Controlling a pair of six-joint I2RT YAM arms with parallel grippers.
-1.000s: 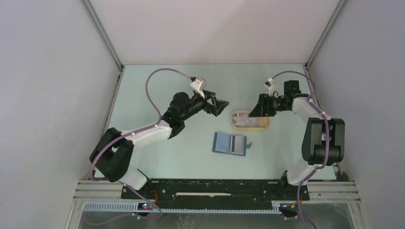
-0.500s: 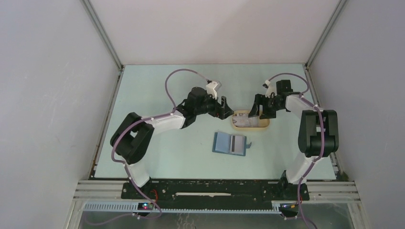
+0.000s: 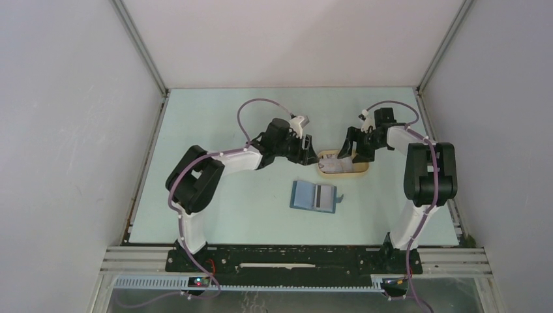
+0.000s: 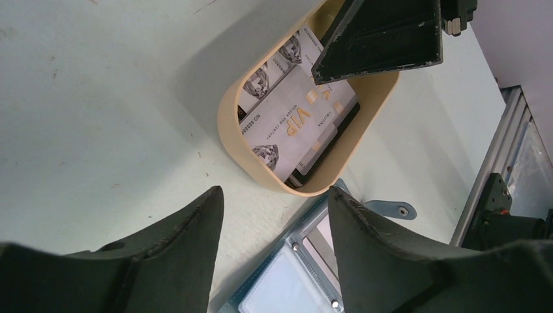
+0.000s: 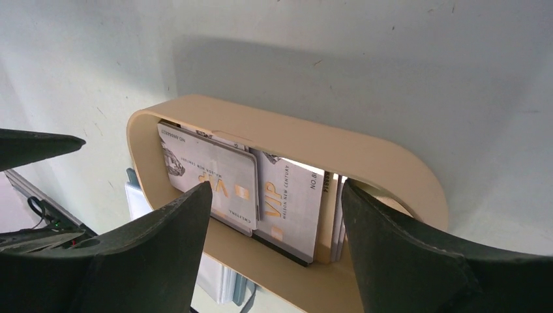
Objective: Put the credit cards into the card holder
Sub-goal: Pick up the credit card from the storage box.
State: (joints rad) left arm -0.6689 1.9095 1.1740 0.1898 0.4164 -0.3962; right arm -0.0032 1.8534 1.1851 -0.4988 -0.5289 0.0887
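Pale green table [image 3: 215,130]: beige tray [image 3: 343,175] right of centre, credit cards [image 5: 215,179] stacked inside. Card holder [image 3: 313,195] is laid open just below it. Left gripper [image 3: 312,151] is now brought up to the tray, facing right gripper [image 3: 349,154]; jaws on both are held apart, empty. Pick-up is judged imminent.

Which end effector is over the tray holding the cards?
The right end effector, directly above the beige tray; the left end effector hovers short of its rim.

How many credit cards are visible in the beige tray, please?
At least 3, overlapping inside the beige tray: the top card, a second card and a third card showing beside it. More may be hidden underneath.
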